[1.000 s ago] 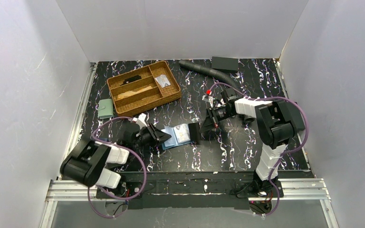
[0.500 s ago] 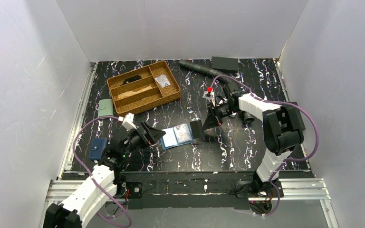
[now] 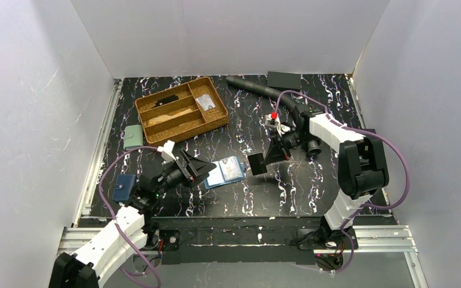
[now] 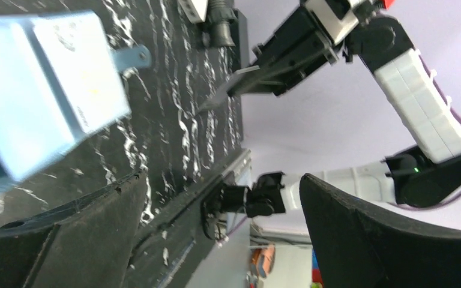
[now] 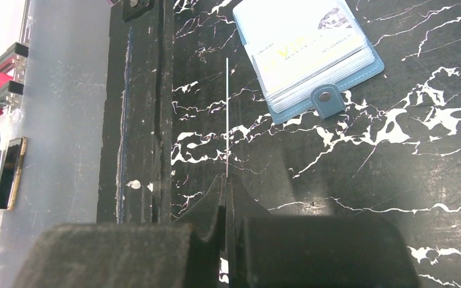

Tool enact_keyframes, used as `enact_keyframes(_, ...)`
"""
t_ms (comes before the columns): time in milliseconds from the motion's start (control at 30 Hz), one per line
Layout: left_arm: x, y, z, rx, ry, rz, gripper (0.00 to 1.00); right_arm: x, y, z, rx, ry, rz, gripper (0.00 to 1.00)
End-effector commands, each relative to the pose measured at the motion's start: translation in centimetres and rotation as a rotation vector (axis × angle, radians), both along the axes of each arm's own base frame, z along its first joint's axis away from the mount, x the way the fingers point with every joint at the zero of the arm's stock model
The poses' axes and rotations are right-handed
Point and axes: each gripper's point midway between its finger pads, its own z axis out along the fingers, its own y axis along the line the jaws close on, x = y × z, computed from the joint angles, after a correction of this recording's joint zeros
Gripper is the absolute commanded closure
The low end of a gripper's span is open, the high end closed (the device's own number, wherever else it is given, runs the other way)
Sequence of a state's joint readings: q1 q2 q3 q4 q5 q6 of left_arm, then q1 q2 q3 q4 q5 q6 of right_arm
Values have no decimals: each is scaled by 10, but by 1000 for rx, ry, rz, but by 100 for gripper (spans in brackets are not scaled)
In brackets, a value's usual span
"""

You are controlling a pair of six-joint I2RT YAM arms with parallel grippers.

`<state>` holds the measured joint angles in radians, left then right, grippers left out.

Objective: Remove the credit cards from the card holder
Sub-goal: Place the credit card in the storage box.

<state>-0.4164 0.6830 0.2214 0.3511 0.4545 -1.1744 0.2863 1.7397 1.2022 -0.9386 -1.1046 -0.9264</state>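
Teal-blue card holder (image 3: 228, 173) lies open on the black marbled table (image 3: 288, 195), about midway between the side edges and nearer the near edge, seen from above. The left hand (image 3: 204, 169) sits just beside the holder's left side, spread wide and gripping nothing. On the holder's other side the right hand (image 3: 266, 159) is pressed together on a single card (image 3: 256, 163), which is close to the holder but apart from it. A woven tray (image 3: 180, 111) stands towards the far left corner.

From the left wrist, the holder's pale inside (image 4: 42, 90) is a blur at upper left, outside the gap between the two spread fingers (image 4: 384, 240).

From the right wrist, the card (image 5: 227, 114) shows edge-on as a thin white line, pinched only at its near end. The holder (image 5: 369, 67) lies flat ahead with a pale card (image 5: 300, 42) in its top sleeve and its snap tab (image 5: 324, 96) facing the camera.

The grip looks shallow, so the card could twist or slip out on the way to being set down. With nothing pinning the holder, a pull on the next card may drag the whole holder across the table instead of freeing the card.
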Motion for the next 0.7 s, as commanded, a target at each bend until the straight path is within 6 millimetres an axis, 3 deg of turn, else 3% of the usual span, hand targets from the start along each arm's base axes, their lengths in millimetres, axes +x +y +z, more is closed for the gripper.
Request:
enact_keyframes(0,-7,-18,28,-104,-7,1,2,1,-5,24,46,-103,16,99)
enact_keyframes(133,-5,-29,27,-130,80,24,2,3,-9,25,39,-136,1,99)
enact_keyframes(500,10,-63,49,-161,180,25,5,18,-20,21,-35,-283,-47,99)
enact_keyframes(667,22,-71,44,-194,293,84,5,20,-21,20,-35,-327,-58,99)
